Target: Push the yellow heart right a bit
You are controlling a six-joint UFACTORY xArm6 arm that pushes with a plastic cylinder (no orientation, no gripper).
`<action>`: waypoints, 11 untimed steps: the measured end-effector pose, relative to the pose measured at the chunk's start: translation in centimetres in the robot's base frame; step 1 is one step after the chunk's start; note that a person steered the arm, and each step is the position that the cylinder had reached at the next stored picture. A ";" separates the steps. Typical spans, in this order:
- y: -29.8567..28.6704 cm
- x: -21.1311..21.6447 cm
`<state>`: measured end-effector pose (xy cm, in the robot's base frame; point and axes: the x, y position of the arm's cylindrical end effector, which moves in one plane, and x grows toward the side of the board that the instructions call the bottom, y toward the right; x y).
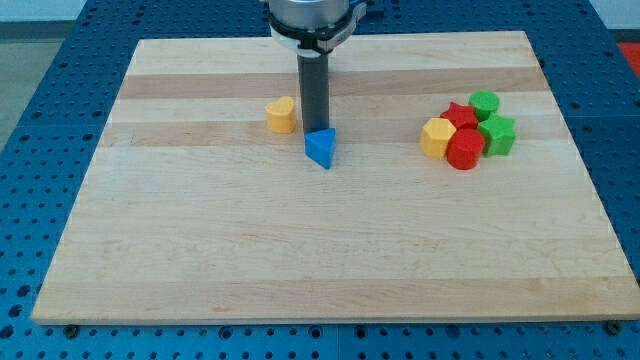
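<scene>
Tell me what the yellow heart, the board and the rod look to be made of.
Yellow heart: probably painted wood or plastic; flat, even colour with a soft sheen and no visible grain.
Board: wood, pale lengthwise planks with visible grain, satin finish.
Rod: dark, smooth, likely metal or plastic; my tip sits just behind the blue triangular block.

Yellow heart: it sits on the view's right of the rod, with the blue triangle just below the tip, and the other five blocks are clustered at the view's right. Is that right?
Not quite. The camera view shows the yellow heart on the view's left of the rod, not its right. The rest holds: the blue triangle sits just below my tip, and the other five blocks are clustered at the view's right.
</scene>
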<state>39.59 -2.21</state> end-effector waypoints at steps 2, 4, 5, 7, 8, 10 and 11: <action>-6.8 0.9; -11.3 -0.5; -10.2 -2.9; -5.6 -3.5; -3.3 -3.5; -1.7 -5.2; -1.7 -7.2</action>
